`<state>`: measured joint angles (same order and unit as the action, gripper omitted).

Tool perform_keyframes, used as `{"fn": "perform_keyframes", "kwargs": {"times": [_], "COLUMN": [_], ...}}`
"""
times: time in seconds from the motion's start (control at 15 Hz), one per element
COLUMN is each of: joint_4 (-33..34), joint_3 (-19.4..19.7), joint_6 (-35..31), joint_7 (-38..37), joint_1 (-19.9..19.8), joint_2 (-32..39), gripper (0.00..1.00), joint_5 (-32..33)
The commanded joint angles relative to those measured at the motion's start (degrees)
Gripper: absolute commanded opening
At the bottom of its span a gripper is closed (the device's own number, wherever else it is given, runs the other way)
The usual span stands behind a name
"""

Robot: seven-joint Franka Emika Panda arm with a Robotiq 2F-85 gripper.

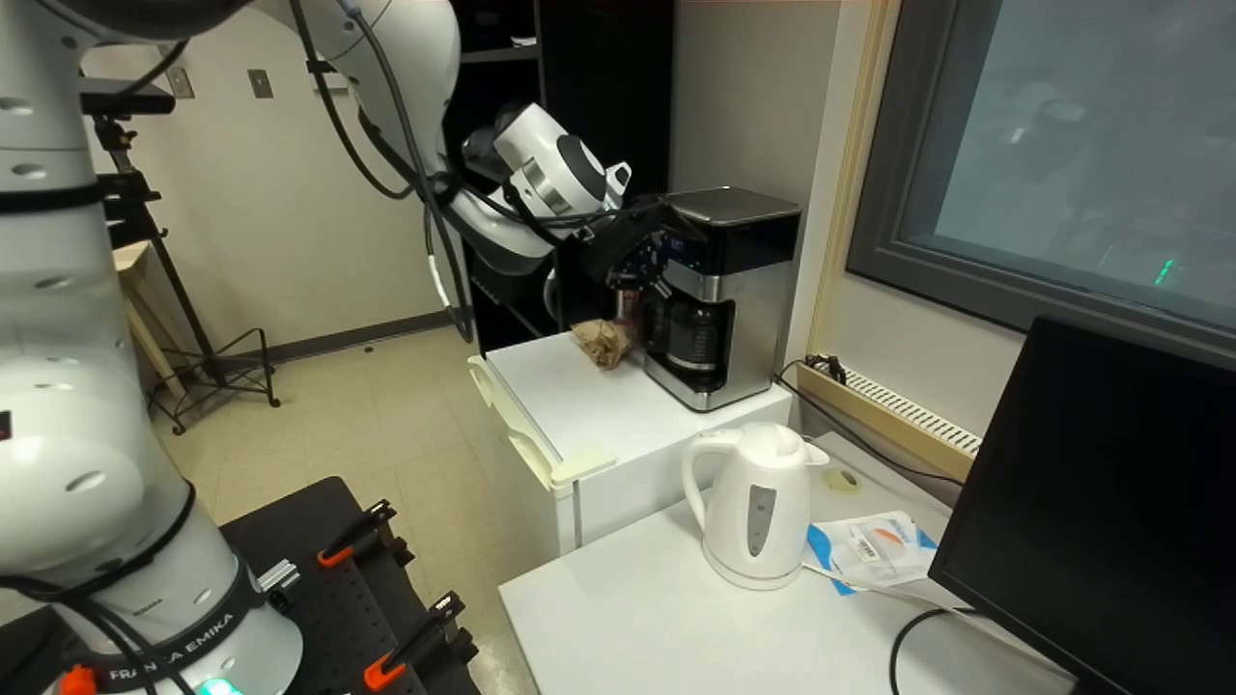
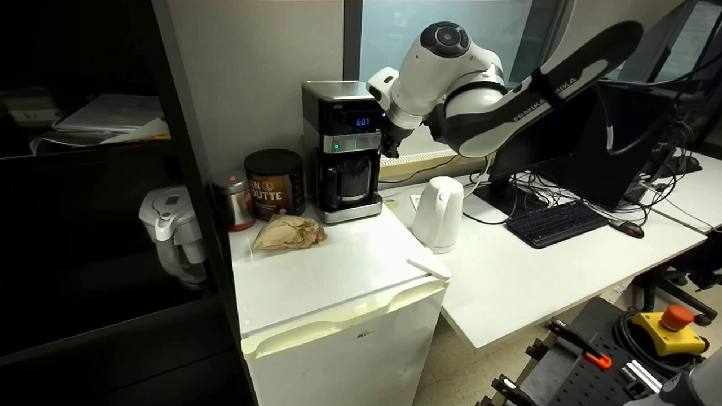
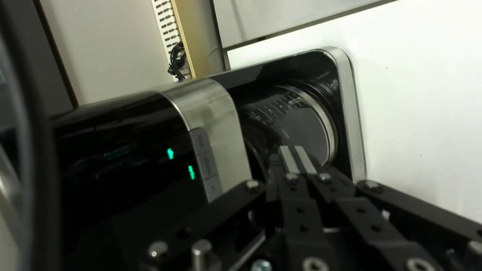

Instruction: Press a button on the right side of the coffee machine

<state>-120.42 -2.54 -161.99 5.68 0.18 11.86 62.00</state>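
Observation:
The coffee machine (image 2: 333, 121) is boxy and black with silver bands and a lit clock display (image 2: 362, 122). It stands on a white fridge top and also shows in an exterior view (image 1: 758, 319). In the wrist view the machine (image 3: 124, 150) lies sideways, with green lit marks and a strip of grey buttons (image 3: 205, 162) on its front. Its dark carafe (image 3: 301, 120) sits inside. My gripper (image 3: 296, 150) has its fingertips together with nothing between them. It is at the machine's front (image 1: 662, 288), near the right front edge (image 2: 390, 152). I cannot tell whether it touches.
A white kettle (image 2: 437, 217) stands on the desk beside the fridge. A brown paper bag (image 2: 289, 232), a coffee can (image 2: 274, 186) and a metal canister (image 2: 233, 203) stand on the fridge top (image 2: 316, 287). A monitor (image 1: 1101, 502) is on the desk.

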Motion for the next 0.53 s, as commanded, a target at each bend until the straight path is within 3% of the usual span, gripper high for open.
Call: {"fn": "perform_keyframes", "kwargs": {"times": [0.0,0.47], "joint_4": [-6.9,-16.84], "joint_3": [-0.63,-1.73], "joint_6": [-1.72,-1.41], "joint_7": [0.79,-1.81], "joint_1": [0.25,0.89], "joint_2": [-5.81,-14.61], "gripper": [0.0,0.0], "joint_5": [1.84,9.64]}}
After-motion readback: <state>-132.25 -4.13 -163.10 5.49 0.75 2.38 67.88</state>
